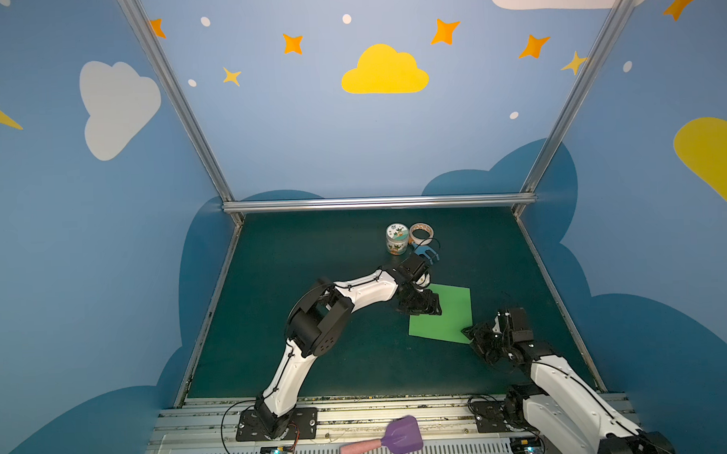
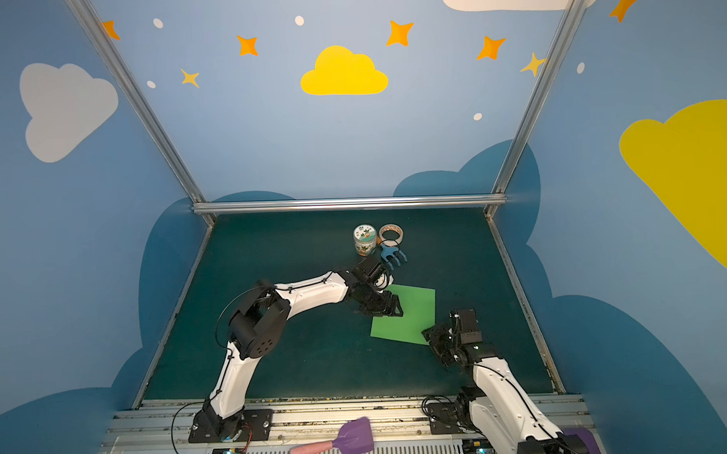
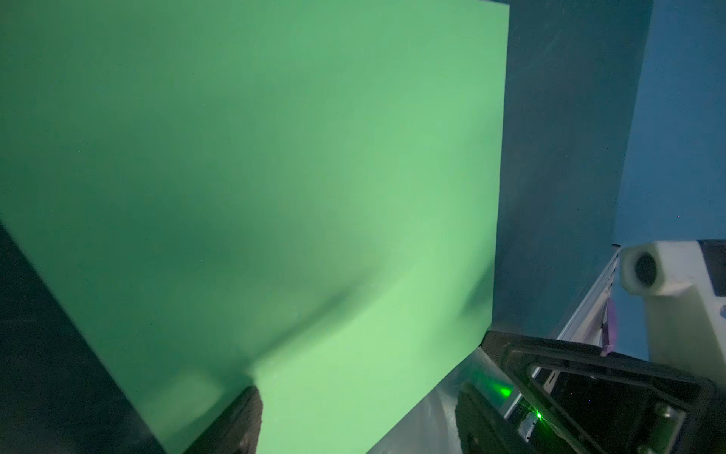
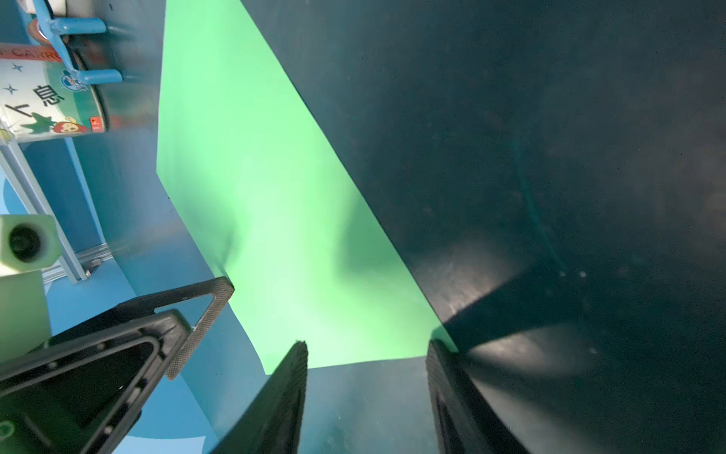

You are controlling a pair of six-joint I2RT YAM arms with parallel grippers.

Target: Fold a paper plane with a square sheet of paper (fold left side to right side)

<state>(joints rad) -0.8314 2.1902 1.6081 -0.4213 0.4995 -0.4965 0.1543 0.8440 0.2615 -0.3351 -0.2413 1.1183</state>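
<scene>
Stock as I see it from the console:

- Sheet (image 1: 448, 316): green, one square layer with no crease visible. It lies on the mat (image 1: 315, 329), right of centre in both top views. In the right wrist view its edge by the left gripper looks bowed. I cannot tell whether that edge is off the mat.
- Left gripper (image 1: 430, 309): at the sheet's left edge, at the upper left part of the sheet. Its jaws stand wide apart. In the left wrist view one finger (image 3: 243, 420) sits over the sheet and the other is off its edge, so nothing is clamped.
- Right gripper (image 1: 469, 331): at the sheet's lower right corner. Its jaws are apart. In the right wrist view the corner lies just outside the right-hand fingertip, so it is not pinched.
- Jar (image 1: 397, 239): upright, above the sheet toward the back of the mat, with a printed label and its lid on. I cannot tell what is inside.
- Tape (image 1: 421, 233): a roll lying flat, just right of the jar.
- Rake (image 1: 426, 251): a small blue pronged tool, just below the tape and near the left arm's wrist.
- Spade (image 1: 398, 437): purple blade with a pink handle. It lies on the rail (image 1: 360, 415) at the bottom of the frame, between the two arm bases and off the mat.
</scene>
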